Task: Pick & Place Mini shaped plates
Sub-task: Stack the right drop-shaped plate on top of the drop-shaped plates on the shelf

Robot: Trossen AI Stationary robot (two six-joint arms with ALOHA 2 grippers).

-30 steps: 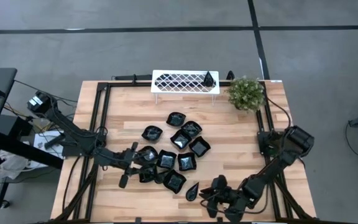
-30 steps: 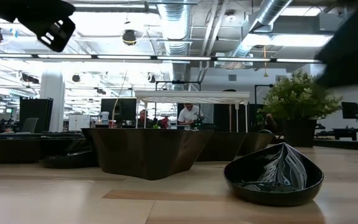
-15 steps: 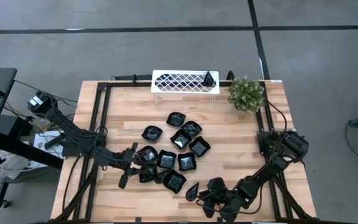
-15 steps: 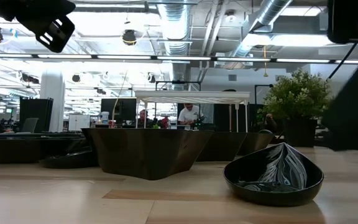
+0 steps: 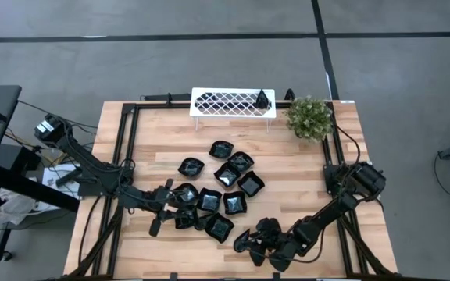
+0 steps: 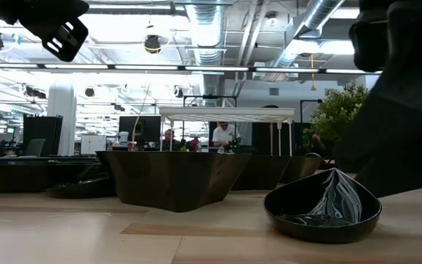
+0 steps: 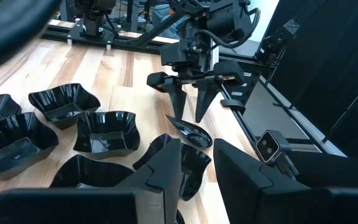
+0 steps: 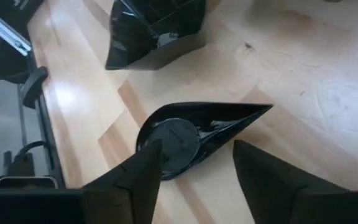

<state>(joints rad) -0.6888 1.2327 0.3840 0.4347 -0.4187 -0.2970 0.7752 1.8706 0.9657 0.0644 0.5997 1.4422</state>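
Note:
Several glossy black mini plates (image 5: 223,186) lie clustered mid-table. A teardrop plate (image 5: 242,238) rests apart on its base near the near edge; it also shows in the low view (image 6: 321,206). My right gripper (image 5: 251,243) is open, fingers pointing down over that teardrop plate (image 8: 191,140), one on each side of its round end. My left gripper (image 5: 176,206) is open and hovers at the cluster's near-left side, over a square plate (image 7: 188,171). One more black plate (image 5: 263,98) sits on the white tray's right end.
The white lattice tray (image 5: 217,102) stands on legs at the far edge, with the green plant (image 5: 309,117) at the far right corner. Black rails (image 5: 127,148) frame the tabletop. Bare wood lies right of the cluster (image 5: 303,179). People sit in the room behind (image 6: 222,136).
My right gripper has lowered over the teardrop plate; in the low view its arm has come in from the right behind that plate. The plates have not moved.

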